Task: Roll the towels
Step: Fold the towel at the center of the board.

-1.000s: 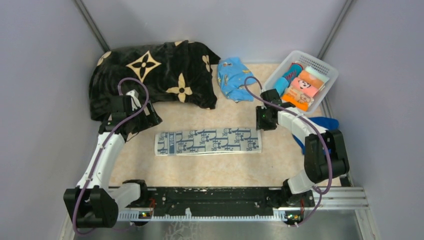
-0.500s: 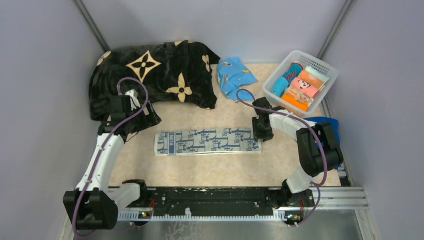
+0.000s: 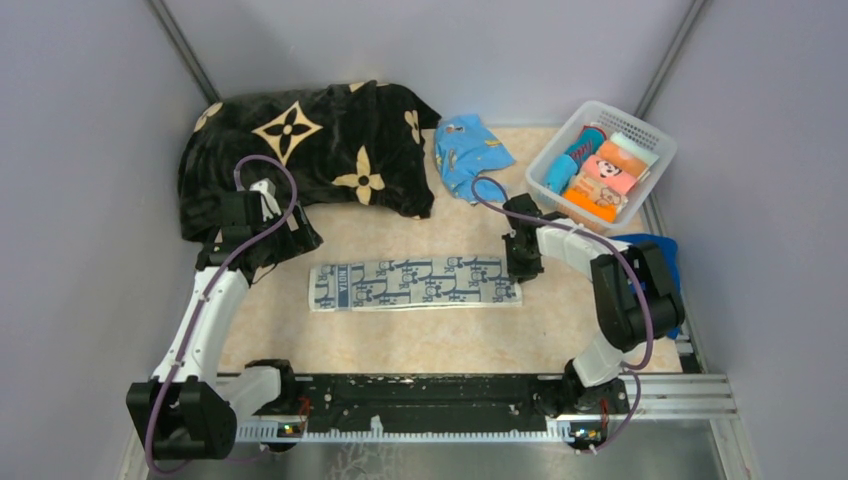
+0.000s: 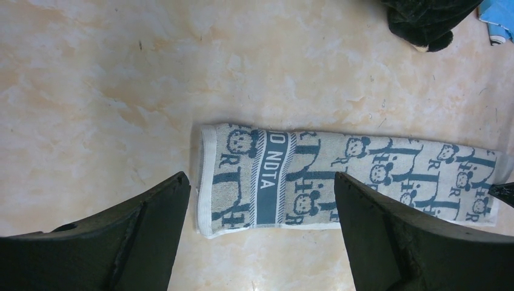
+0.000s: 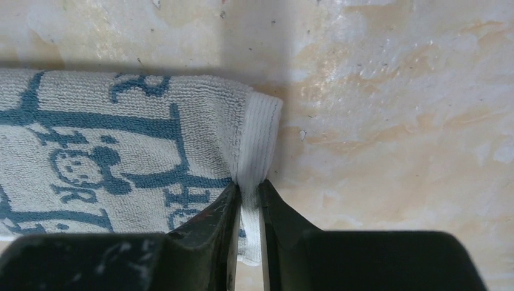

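**Fig. Grasp at the roll's starting end.** The white towel (image 3: 415,283), dark-blue print, lies flat as a narrow strip near the middle of the surface (image 3: 400,340), its long axis running L–R across the front of both arms. The right gripper (image 5: 247,193) sits at the strip's R short end, reaching it from the R side, w/ jaws pinched on the plain hem band (image 5: 259,133). The wrist view shows cloth between the fingertips and the hem puckered up there, while the rest of the strip lies flat. The left gripper (image 4: 260,182) hangs above the surface w/ jaws spread wide and nothing between them; in its own view the strip's L short end lies just ahead, untouched. Each arm is thus nearer one end: R arm on the R end, L arm by the L end. Judgement: since the held end is the R one, the roll would have to travel leftward along the long axis, i.e. away from the R arm and toward the L. A narrow pinch on a wide hem may let the first turn skew. Other cloths, not yet rolled: the turquoise towel (image 3: 468,150), crumpled at the far side between the black blanket (image 3: 300,150) and the basket (image 3: 632,122); and the royal-blue towel (image 3: 655,243) at far R, mostly hidden behind the R arm.
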You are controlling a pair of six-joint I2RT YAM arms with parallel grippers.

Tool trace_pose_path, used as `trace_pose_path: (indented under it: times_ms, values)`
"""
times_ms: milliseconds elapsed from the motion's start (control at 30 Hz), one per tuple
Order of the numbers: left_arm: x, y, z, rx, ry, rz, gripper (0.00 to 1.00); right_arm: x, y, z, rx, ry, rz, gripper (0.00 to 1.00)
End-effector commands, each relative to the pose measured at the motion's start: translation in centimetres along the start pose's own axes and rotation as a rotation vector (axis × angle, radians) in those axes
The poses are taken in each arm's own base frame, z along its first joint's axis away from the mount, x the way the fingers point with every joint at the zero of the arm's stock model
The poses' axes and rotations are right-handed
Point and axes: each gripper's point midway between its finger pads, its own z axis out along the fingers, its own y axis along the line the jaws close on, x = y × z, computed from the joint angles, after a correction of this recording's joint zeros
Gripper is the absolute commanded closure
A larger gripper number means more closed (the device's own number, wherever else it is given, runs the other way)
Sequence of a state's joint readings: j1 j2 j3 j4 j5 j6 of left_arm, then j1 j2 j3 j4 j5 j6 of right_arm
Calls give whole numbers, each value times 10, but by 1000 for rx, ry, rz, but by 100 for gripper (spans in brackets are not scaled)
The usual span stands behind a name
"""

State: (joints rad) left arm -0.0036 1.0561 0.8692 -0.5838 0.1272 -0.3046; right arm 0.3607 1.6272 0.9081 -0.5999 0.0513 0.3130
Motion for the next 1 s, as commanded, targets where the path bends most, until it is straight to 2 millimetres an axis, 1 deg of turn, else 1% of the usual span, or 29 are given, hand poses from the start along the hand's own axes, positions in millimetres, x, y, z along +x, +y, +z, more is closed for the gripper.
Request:
trace_pose_path:
  times_ms: [0, 67, 100, 167, 267, 333, 400, 467, 533, 633, 733, 767, 833, 867, 967]
  values:
    - [-9, 1, -2, -4, -35, 19, 6, 57, 3, 40, 28, 204, -18, 88]
    - [-9, 1, -2, -5, -35, 20, 6, 54, 3, 41, 37, 199, -23, 98]
    - [-9, 2, -2, -7, -36, 20, 6, 51, 4, 40, 38, 192, -23, 100]
    - [-9, 2, -2, -9, -37, 19, 6, 44, 2, 38, 54, 166, -22, 100]
    - [-9, 3, -2, -11, -36, 18, 6, 29, -9, 32, 106, 117, -13, 100]
    - [-9, 3, -2, -12, -37, 18, 6, 16, -18, 24, 122, 72, 11, 100]
    - [-8, 3, -2, -12, -37, 19, 6, -2, -32, 11, 159, 5, 48, 100]
    - [-8, 4, -1, -14, -37, 18, 6, -21, -48, -9, 187, -67, 80, 100]
    - [-8, 3, -1, -11, -36, 18, 6, -36, -67, -26, 233, -120, 117, 100]
    - [-8, 3, -1, -7, -35, 18, 6, -51, -97, -48, 331, -169, 160, 100]
    - [-7, 2, -1, -5, -32, 18, 6, -67, -119, -72, 438, -224, 182, 100]
    - [-7, 2, 0, -2, -32, 18, 6, -70, -121, -78, 452, -239, 185, 100]
    - [-6, 1, 0, 3, -30, 18, 6, -77, -118, -85, 432, -257, 174, 100]
    - [-6, 1, 0, 5, -28, 17, 6, -79, -112, -87, 396, -263, 168, 100]
    - [-4, 0, 2, 14, -22, 20, 6, -82, -83, -92, 240, -281, 129, 100]
